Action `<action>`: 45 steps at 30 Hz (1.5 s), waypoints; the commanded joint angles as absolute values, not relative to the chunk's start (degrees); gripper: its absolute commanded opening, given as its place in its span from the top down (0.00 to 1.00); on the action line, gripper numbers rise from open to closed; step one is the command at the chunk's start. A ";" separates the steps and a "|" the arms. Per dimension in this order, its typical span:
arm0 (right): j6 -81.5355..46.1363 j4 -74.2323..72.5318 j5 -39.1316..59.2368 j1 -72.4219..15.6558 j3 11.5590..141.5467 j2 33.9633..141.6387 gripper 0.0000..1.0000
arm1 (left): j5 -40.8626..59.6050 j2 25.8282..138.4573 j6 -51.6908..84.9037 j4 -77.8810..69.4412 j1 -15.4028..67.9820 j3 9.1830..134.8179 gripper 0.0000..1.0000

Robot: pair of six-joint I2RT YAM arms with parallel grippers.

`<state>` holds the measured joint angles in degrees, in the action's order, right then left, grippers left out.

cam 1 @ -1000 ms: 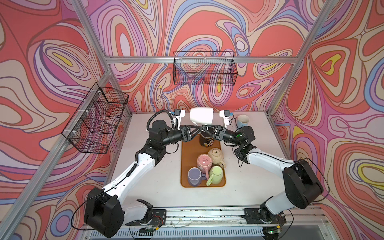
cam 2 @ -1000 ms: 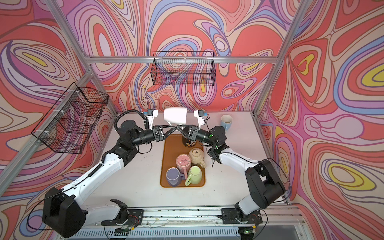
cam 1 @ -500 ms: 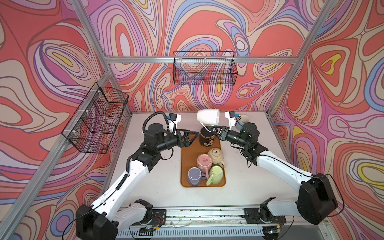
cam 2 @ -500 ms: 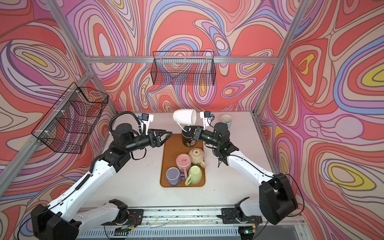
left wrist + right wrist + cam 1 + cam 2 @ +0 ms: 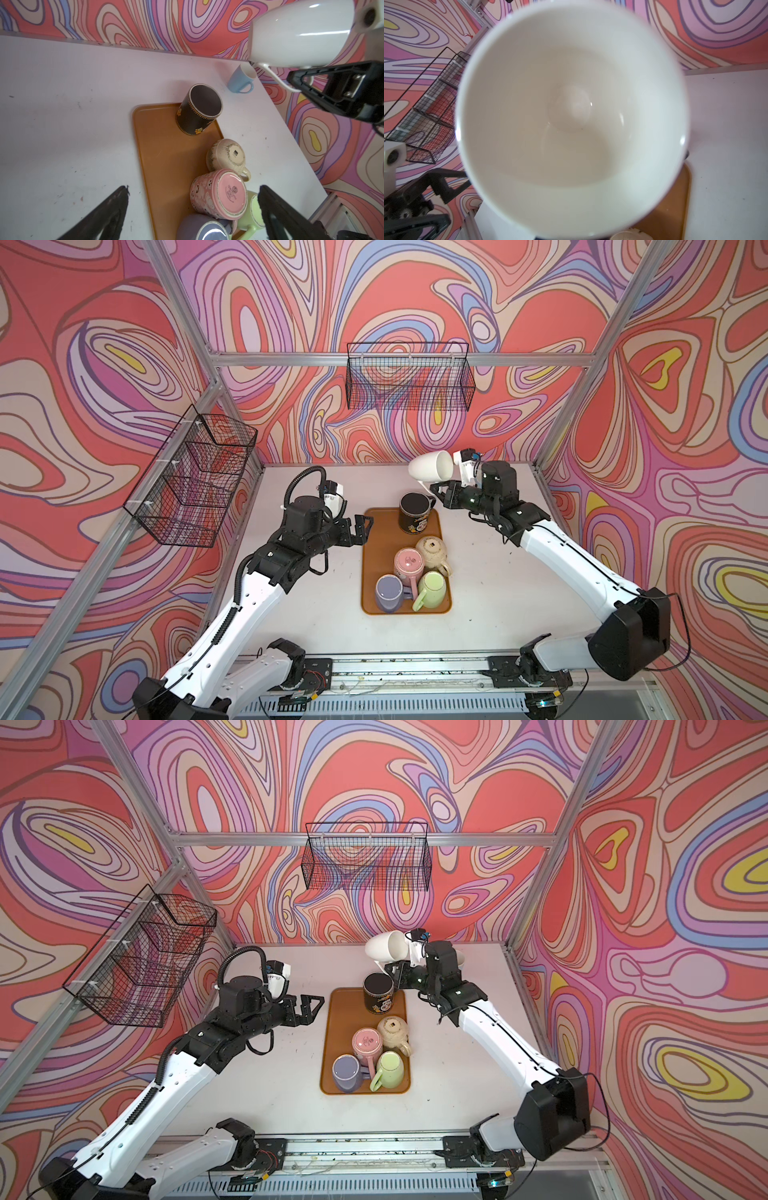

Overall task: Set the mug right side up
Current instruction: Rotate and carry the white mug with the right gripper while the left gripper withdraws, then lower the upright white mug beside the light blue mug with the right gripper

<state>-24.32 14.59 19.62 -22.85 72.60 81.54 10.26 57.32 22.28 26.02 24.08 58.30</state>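
Observation:
A white mug (image 5: 430, 466) (image 5: 384, 946) hangs on its side in the air above the back end of the orange tray (image 5: 382, 547). Its mouth faces the right wrist camera and fills that view (image 5: 571, 114). My right gripper (image 5: 436, 489) (image 5: 392, 971) is shut on its thin handle, which points down. In the left wrist view the white mug (image 5: 301, 35) shows from outside. My left gripper (image 5: 365, 529) (image 5: 318, 1006) (image 5: 193, 188) stands wide open and empty, just left of the tray's back half.
On the tray stand a black mug (image 5: 417, 514), mouth up, and cream (image 5: 432, 549), pink (image 5: 408, 564), purple (image 5: 389, 593) and green (image 5: 432, 591) mugs, bottoms up. A blue mug (image 5: 241, 80) sits at the table's back right. Wire baskets (image 5: 409, 377) (image 5: 191, 477) hang on the walls.
My left gripper has let go of the white mug, opened fully and drawn back to the left. The right gripper has carried the mug a little to the right, still by the handle.

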 commanded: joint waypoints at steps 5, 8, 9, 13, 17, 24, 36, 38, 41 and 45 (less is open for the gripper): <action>-18.26 26.60 13.25 -20.36 81.22 85.78 1.00 | 2.73 50.79 18.70 31.64 24.41 56.82 0.00; -16.99 30.63 10.93 -19.22 84.75 87.31 1.00 | -1.05 49.63 20.00 32.75 24.38 56.16 0.00; -16.67 32.07 10.36 -18.82 85.92 87.99 1.00 | -1.61 49.44 20.19 33.39 24.43 56.25 0.00; -15.43 37.12 6.88 -17.76 90.61 91.15 1.00 | -2.19 49.42 20.28 35.36 24.37 56.10 0.00; -14.56 41.28 3.49 -17.75 95.40 94.99 1.00 | 0.16 50.30 19.95 35.58 24.40 55.39 0.00; -13.19 49.31 -2.20 -17.75 105.95 103.91 1.00 | 0.99 51.24 20.26 36.22 24.41 53.94 0.00; -13.34 56.10 -9.06 -17.68 117.36 117.24 1.00 | -1.09 50.65 18.28 37.62 24.42 53.22 0.00; -13.12 56.72 -9.91 -17.67 118.95 119.14 1.00 | -1.04 50.67 18.03 37.61 24.42 53.11 0.00; -12.75 57.85 -11.20 -17.61 121.52 121.95 1.00 | -0.83 50.95 17.76 37.67 24.47 53.13 0.00; -12.98 58.88 -12.41 -16.99 124.47 125.54 1.00 | -0.79 51.22 17.49 37.77 24.61 53.11 0.00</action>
